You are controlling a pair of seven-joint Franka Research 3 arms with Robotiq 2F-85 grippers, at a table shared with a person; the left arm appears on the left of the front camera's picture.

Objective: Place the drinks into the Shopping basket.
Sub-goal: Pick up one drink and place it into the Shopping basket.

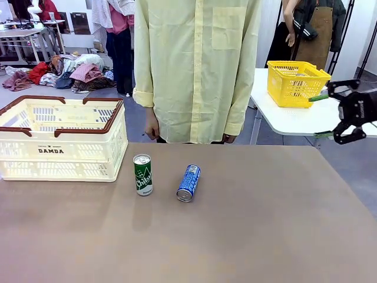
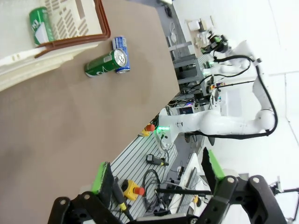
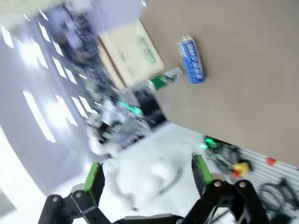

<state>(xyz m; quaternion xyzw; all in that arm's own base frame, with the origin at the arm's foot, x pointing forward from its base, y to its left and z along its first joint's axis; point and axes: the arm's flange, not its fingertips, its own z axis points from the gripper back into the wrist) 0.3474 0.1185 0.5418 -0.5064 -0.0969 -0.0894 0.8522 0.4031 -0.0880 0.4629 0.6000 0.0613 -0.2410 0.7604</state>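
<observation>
The green can [image 1: 142, 174] stands upright on the brown table, a little right of the Shopping basket [image 1: 62, 138]. The blue can [image 1: 188, 183] lies on its side just right of the green one. In the left wrist view the green can [image 2: 105, 64] and blue can [image 2: 121, 53] lie far ahead beside the basket [image 2: 70, 28], and my left gripper [image 2: 156, 172] is open and holds nothing. My right gripper [image 1: 321, 116] hangs open off the table's right edge, well away from the cans. Its blurred view has the blue can [image 3: 191, 60], green can [image 3: 164, 79] and basket [image 3: 133, 53] far off beyond the open gripper [image 3: 147, 172].
A person in a pale yellow shirt [image 1: 194, 65] stands at the far edge, hands down by the sides. A yellow mesh basket [image 1: 296, 82] sits on a white table behind my right gripper. A green can-like object [image 2: 41, 25] shows inside the Shopping basket.
</observation>
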